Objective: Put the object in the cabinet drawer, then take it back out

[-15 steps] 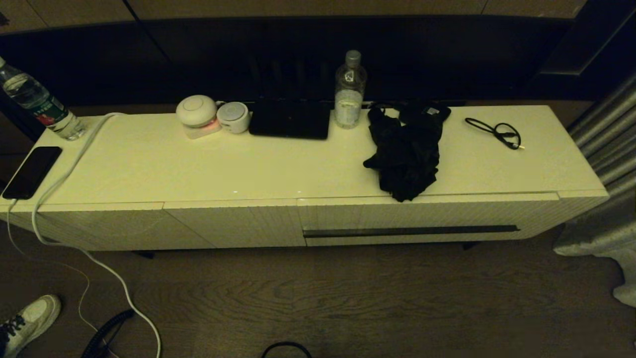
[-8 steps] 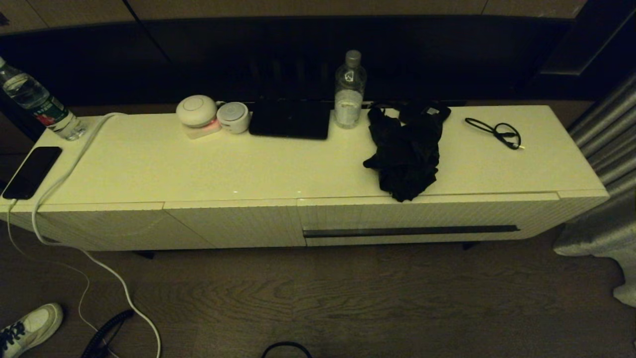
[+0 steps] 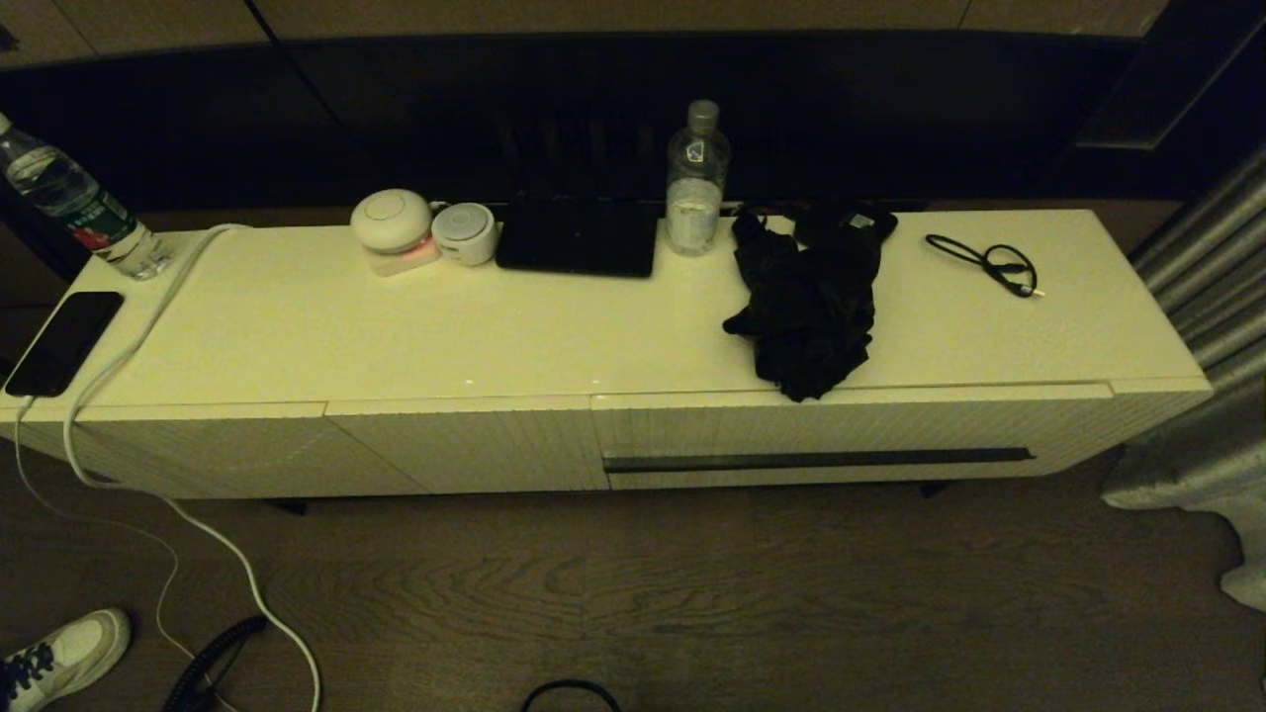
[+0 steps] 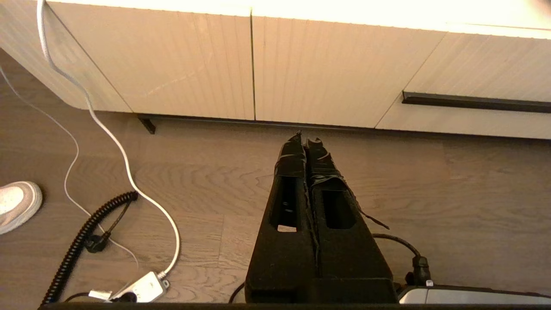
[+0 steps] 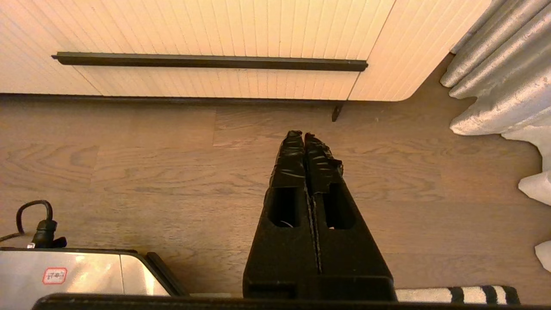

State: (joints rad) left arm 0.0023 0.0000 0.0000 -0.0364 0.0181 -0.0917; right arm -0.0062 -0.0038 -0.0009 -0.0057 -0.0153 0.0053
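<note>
The black cloth (image 3: 809,311) lies bunched on the cabinet top, right of middle, its lower end at the front edge. Below it the cream drawer (image 3: 851,435) is pushed in, its dark handle strip (image 3: 819,460) running along the ribbed front; the handle strip (image 5: 209,61) also shows in the right wrist view. Neither arm appears in the head view. My left gripper (image 4: 304,138) hangs shut over the wooden floor before the cabinet, holding nothing. My right gripper (image 5: 303,135) is shut and empty over the floor in front of the drawer.
On the cabinet top stand a water bottle (image 3: 696,183), a black flat case (image 3: 579,237), two round white devices (image 3: 394,227), a black cable (image 3: 989,262), a phone (image 3: 64,341) and another bottle (image 3: 79,208). A white cord (image 3: 148,465) trails to the floor. A shoe (image 3: 59,658) is at the lower left; a curtain (image 3: 1207,346) at the right.
The shoe at the lower left has slid slightly down and to the right. Nothing else has moved.
</note>
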